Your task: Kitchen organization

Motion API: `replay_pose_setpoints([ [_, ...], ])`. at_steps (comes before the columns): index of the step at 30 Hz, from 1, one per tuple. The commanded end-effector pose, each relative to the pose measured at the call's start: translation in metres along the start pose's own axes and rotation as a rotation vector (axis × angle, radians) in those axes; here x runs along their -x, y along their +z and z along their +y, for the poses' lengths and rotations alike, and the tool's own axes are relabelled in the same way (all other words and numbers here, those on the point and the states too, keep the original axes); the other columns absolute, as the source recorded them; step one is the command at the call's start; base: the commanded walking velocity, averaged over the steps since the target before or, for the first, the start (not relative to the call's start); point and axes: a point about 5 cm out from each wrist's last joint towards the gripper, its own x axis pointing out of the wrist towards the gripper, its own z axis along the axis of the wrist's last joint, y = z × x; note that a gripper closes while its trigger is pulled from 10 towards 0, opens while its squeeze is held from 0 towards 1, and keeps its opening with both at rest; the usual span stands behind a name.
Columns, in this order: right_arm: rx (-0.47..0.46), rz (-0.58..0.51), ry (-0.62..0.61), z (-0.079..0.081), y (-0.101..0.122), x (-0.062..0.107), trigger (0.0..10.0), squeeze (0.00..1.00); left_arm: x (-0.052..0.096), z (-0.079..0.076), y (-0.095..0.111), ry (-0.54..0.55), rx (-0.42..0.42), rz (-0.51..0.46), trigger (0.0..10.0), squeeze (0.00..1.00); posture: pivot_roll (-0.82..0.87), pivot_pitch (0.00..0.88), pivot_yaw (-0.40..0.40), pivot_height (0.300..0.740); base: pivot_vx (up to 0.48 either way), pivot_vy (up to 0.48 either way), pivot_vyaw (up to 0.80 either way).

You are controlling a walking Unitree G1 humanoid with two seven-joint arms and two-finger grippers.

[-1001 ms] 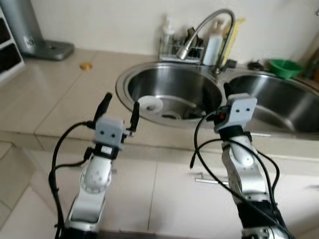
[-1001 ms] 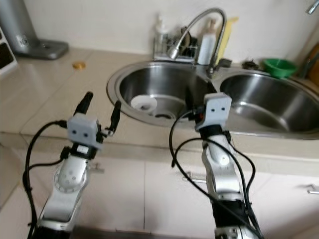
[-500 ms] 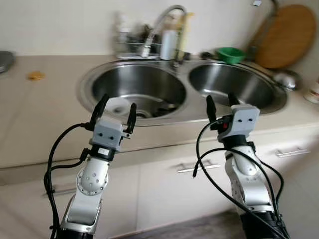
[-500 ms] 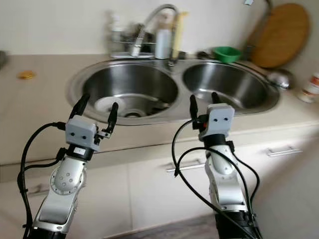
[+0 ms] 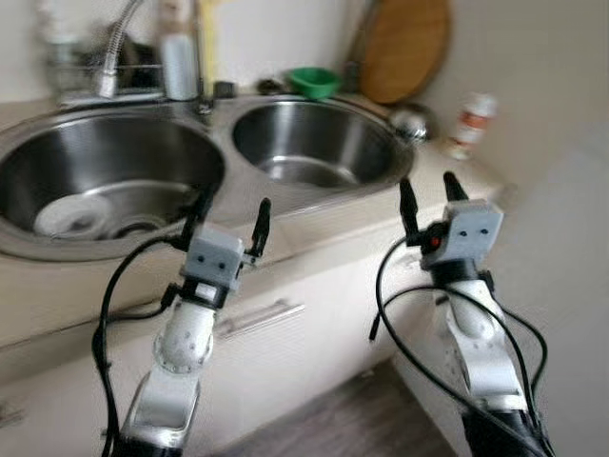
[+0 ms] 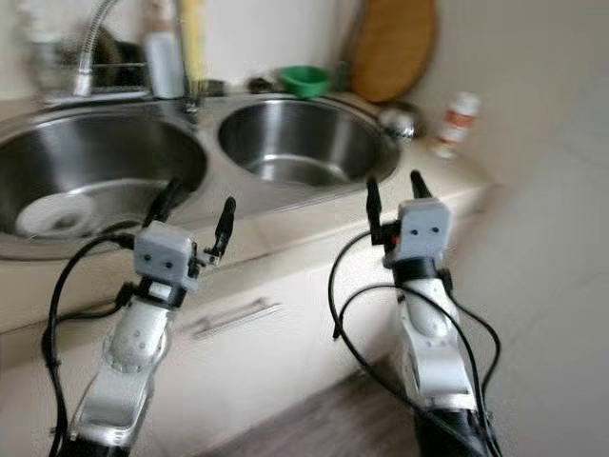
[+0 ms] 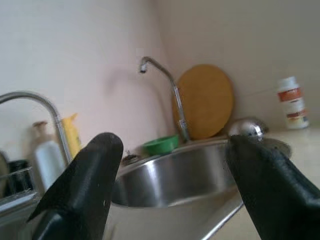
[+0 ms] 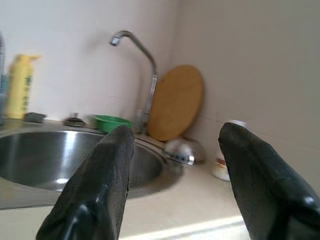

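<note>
Left eye view: left gripper (image 5: 231,205) and right gripper (image 5: 425,195) both raised before the counter edge, fingers apart, holding nothing; white dish (image 5: 68,216) lies in the left sink basin (image 5: 143,157).
Right eye view: green bowl (image 6: 305,78) behind the right basin (image 6: 295,138), round wooden board (image 6: 394,46) leaning on the wall.
Left wrist view: white bottle (image 7: 291,102) near the board.
Right wrist view: curved tap (image 8: 139,65) beside the board.

Looking at a kitchen corner: pale cream walls (image 8: 260,60) meeting behind a beige countertop (image 5: 457,186). Cream cabinet fronts (image 5: 314,333) running below, with a metal bar handle (image 5: 259,318). Grey wood-look floor (image 5: 352,424) showing underneath. Soft, even daylight; frames slightly blurring.
</note>
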Motion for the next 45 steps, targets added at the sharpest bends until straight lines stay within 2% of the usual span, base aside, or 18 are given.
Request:
replay_pose_setpoints([
  [1, 0.016, -0.002, -0.005, -0.003, 0.001, 0.002, 10.0, 0.00, 0.001, -0.003, 0.001, -0.014, 0.017, -0.006, 10.0, 0.00, 0.04, 0.000, -0.068, 0.740, 0.000, 0.000, -0.80],
  [4, 0.022, 0.010, -0.001, -0.003, -0.001, 0.006, 10.0, 0.00, 0.004, -0.005, -0.002, -0.030, 0.018, 0.012, 10.0, 0.00, 0.04, 0.000, -0.066, 0.740, 0.000, 0.000, -0.80],
  [6, 0.061, 0.032, 0.017, -0.003, -0.005, 0.013, 10.0, 0.00, 0.013, -0.015, -0.010, -0.096, 0.040, 0.062, 10.0, 0.00, 0.03, 0.000, -0.064, 0.740, 0.000, 0.000, -0.80],
  [8, 0.067, 0.034, 0.018, -0.003, -0.006, 0.014, 10.0, 0.00, 0.014, -0.017, -0.011, -0.104, 0.043, 0.067, 10.0, 0.00, 0.03, 0.000, -0.064, 0.740, 0.000, 0.000, -0.80],
  [11, 0.110, 0.080, 0.008, -0.007, -0.013, 0.022, 10.0, 0.00, 0.021, -0.030, -0.016, -0.183, 0.052, 0.100, 10.0, 0.00, 0.02, 0.000, -0.062, 0.740, 0.000, 0.000, -0.80],
  [15, 0.130, 0.102, -0.003, -0.010, -0.016, 0.024, 10.0, 0.00, 0.023, -0.033, -0.019, -0.208, 0.054, 0.116, 10.0, 0.00, 0.02, 0.000, -0.060, 0.740, 0.000, 0.000, -0.80],
  [16, 0.164, 0.150, -0.022, -0.013, -0.023, 0.027, 10.0, 0.00, 0.027, -0.037, -0.026, -0.246, 0.058, 0.162, 10.0, 0.00, 0.02, 0.000, -0.056, 0.740, 0.000, 0.000, -0.80],
  [21, 0.241, 0.292, -0.095, -0.025, -0.042, 0.037, 10.0, 0.00, 0.033, -0.042, -0.034, -0.297, 0.048, 0.202, 10.0, 0.00, 0.00, 0.000, -0.044, 0.740, 0.000, 0.000, -0.80],
  [30, 0.305, 0.373, -0.159, -0.034, -0.050, 0.047, 10.0, 0.00, 0.034, -0.045, -0.039, -0.319, 0.052, 0.225, 10.0, 0.00, -0.01, 0.000, -0.029, 0.740, 0.000, 0.000, -0.80],
  [45, 0.336, 0.393, -0.164, -0.032, -0.050, 0.052, 10.0, 0.00, 0.032, -0.050, -0.043, -0.361, 0.041, 0.236, 10.0, 0.00, -0.04, 0.000, -0.002, 0.740, 0.000, -0.022, -0.80],
])
